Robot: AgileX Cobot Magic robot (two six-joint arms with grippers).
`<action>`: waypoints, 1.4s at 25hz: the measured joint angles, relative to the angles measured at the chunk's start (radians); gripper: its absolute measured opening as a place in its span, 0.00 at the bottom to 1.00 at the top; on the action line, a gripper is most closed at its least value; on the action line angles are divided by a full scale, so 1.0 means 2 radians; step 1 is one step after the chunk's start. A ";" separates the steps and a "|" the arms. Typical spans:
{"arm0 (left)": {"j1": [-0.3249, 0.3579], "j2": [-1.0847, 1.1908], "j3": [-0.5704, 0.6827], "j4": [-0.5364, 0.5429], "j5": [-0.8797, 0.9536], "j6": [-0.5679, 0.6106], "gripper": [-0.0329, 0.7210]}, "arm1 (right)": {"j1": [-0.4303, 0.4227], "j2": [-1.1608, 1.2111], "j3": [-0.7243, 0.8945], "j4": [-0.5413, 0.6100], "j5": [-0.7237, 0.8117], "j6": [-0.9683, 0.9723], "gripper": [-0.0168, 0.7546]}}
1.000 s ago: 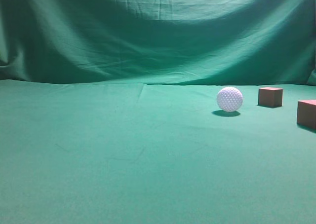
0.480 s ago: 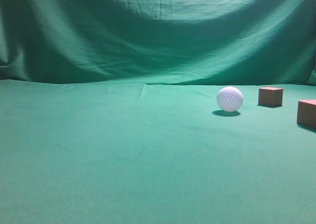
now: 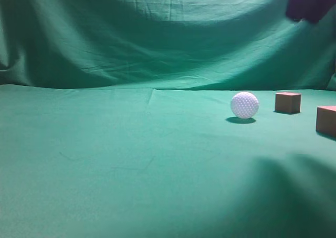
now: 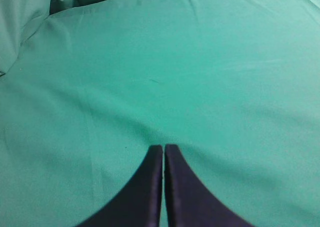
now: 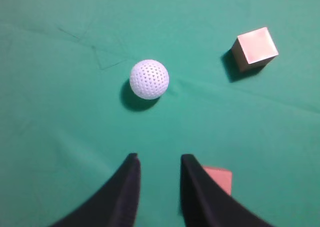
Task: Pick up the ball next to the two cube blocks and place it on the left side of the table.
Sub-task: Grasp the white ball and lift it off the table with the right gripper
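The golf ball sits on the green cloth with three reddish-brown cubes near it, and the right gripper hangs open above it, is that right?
Not quite: only two cubes are near the golf ball, as the right wrist view shows. The rest holds: the ball rests on the green cloth, with the right gripper open above.

ball: white, dimpled, slightly glossy
cube blocks: reddish-brown, plain matt faces
table: green cloth, matt, lightly wrinkled
backdrop: green cloth, draped, creased
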 joint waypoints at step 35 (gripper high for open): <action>0.000 0.000 0.000 0.000 0.000 0.000 0.04 | 0.047 0.270 -0.369 0.197 0.044 -0.115 0.42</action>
